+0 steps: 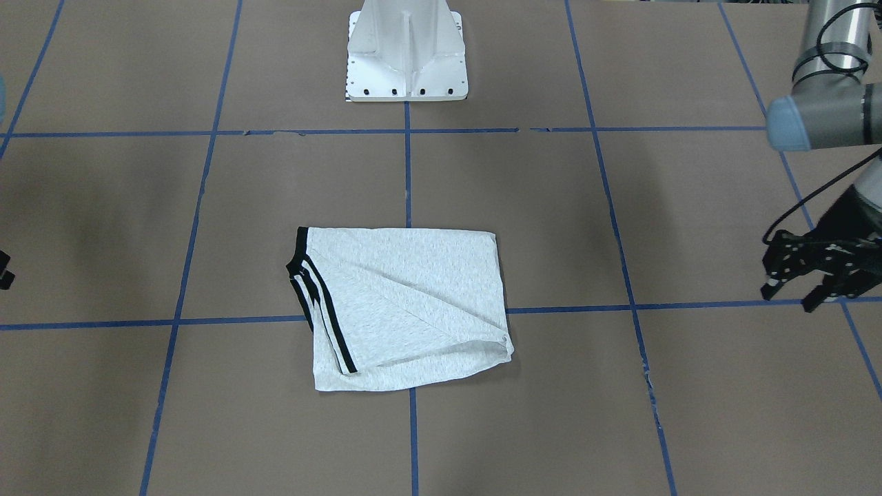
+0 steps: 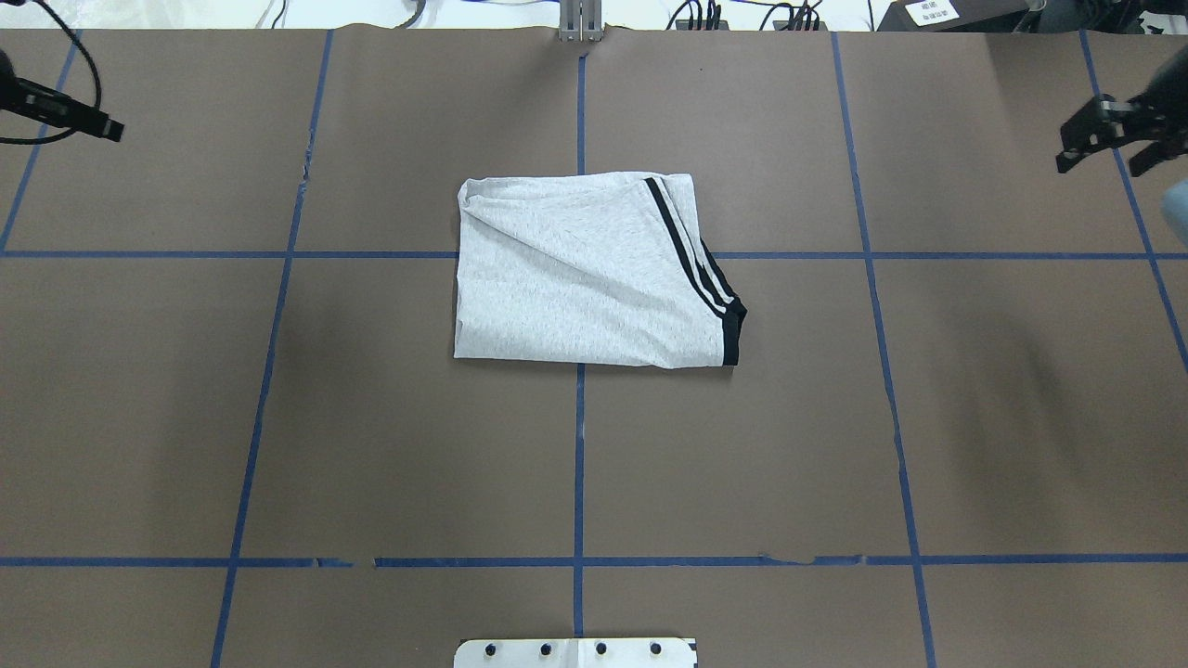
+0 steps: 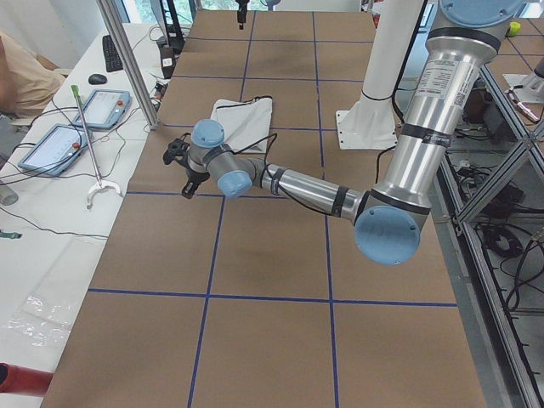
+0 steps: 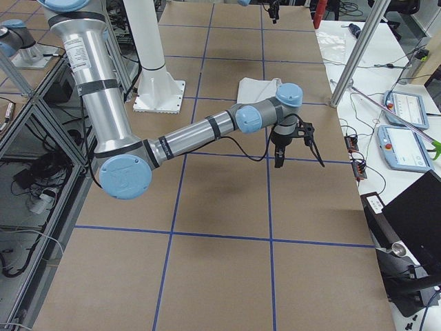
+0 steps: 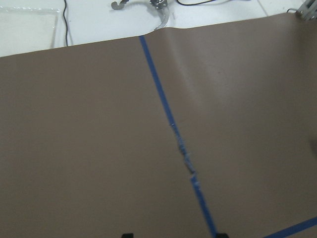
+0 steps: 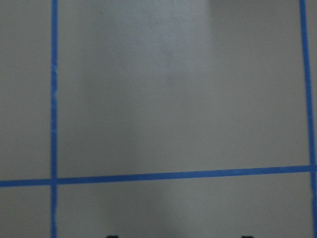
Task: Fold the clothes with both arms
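The clothes are one light grey T-shirt (image 1: 406, 303) (image 2: 575, 278), folded into a rough rectangle at the middle of the brown table. Its black collar and shoulder stripes (image 2: 691, 260) run along one side, and no print shows. My left gripper (image 1: 787, 301) (image 2: 102, 125) hovers far off the shirt near the table's far left corner, open and empty. My right gripper (image 2: 1100, 162) (image 4: 300, 162) hangs open near the far right corner, also empty. Each wrist view shows bare table and tape, with two fingertips wide apart at the bottom edge.
The white pedestal (image 1: 406, 62) stands at the robot's side of the table. Blue tape lines (image 2: 579, 464) cross the brown surface in a grid. Beyond the far edge is a white bench with tablets (image 3: 72, 127) and cables, and a person's arm (image 3: 25, 72).
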`<action>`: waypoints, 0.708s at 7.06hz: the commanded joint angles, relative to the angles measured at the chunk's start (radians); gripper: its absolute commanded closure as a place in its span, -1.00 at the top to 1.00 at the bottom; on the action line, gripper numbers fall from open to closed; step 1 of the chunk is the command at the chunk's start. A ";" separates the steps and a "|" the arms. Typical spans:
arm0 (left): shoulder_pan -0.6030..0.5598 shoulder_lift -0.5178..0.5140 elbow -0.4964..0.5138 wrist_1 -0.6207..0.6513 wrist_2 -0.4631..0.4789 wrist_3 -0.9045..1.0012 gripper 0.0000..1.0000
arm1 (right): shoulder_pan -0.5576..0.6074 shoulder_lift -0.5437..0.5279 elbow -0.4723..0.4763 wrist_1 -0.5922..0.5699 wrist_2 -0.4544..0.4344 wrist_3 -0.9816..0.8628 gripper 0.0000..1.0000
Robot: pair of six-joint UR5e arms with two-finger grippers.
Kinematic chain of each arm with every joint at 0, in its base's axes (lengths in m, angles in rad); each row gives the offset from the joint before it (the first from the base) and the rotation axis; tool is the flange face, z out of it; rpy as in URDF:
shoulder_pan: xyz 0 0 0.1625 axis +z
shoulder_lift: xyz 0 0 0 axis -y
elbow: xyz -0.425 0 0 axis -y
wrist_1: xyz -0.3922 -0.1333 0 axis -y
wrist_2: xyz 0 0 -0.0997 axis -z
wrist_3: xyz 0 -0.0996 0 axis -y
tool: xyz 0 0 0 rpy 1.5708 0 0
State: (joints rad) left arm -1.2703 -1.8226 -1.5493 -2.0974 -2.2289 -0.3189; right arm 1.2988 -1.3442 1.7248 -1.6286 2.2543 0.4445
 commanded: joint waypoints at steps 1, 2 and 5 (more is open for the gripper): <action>-0.159 0.075 -0.029 0.204 -0.112 0.332 0.30 | 0.098 -0.132 0.010 -0.013 0.045 -0.219 1.00; -0.206 0.081 -0.032 0.267 -0.118 0.371 0.31 | 0.140 -0.147 0.003 -0.017 0.054 -0.221 1.00; -0.253 0.129 -0.047 0.237 -0.175 0.377 0.99 | 0.197 -0.156 -0.065 -0.011 0.044 -0.253 1.00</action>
State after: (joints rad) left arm -1.5208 -1.7258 -1.5846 -1.8338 -2.3806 0.0631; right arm 1.4720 -1.4902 1.6764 -1.6435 2.3073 0.2097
